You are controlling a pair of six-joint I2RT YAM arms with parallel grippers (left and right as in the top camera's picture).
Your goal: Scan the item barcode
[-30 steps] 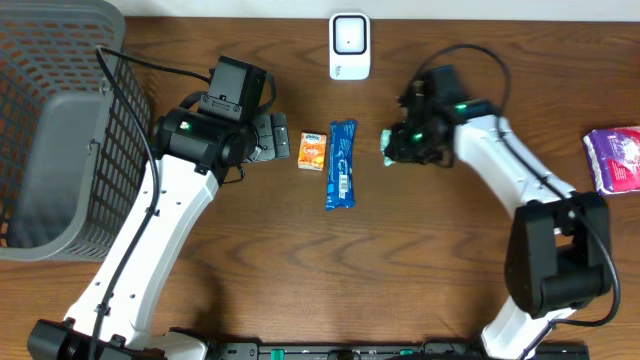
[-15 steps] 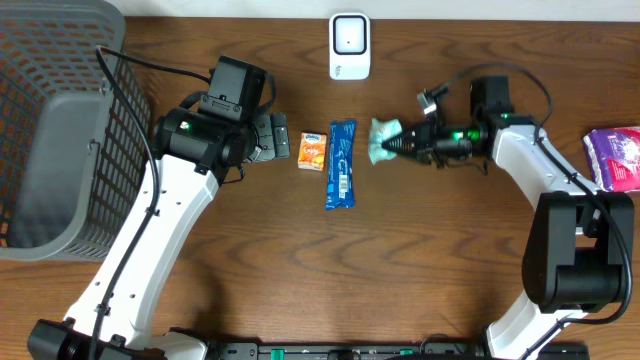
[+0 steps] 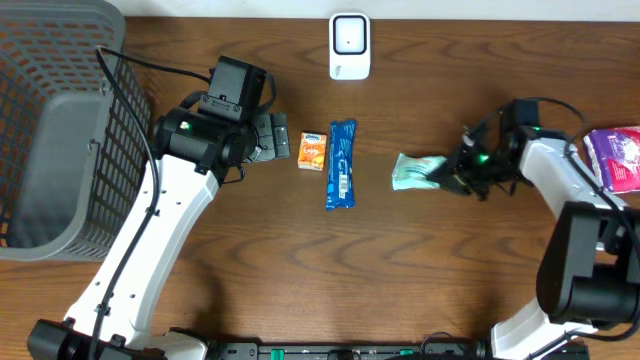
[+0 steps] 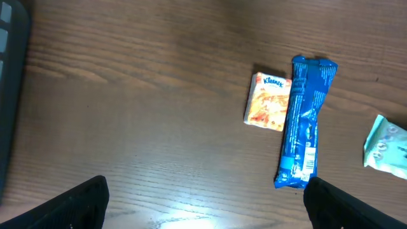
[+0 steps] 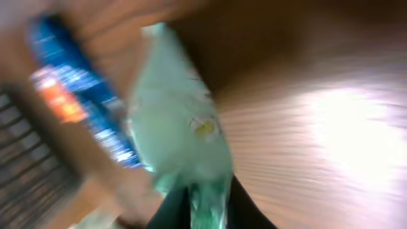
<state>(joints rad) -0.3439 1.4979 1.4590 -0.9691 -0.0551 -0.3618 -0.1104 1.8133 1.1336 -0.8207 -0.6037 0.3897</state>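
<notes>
Spreading across the whole overhead frame, a wooden table (image 3: 400, 260) carries a grey wire basket (image 3: 30, 60) in the upper left. The left gripper (image 4: 203, 203), left of centre, has its jaws wide apart. The right gripper (image 3: 450, 172), right of centre, is closed narrowly on one end of the green packet (image 3: 412, 171), which sits below and right of the white scanner (image 3: 349, 45) at top centre. A blue packet (image 3: 341, 163) lies at centre, with a small orange pack (image 3: 313, 150) just beside it.
</notes>
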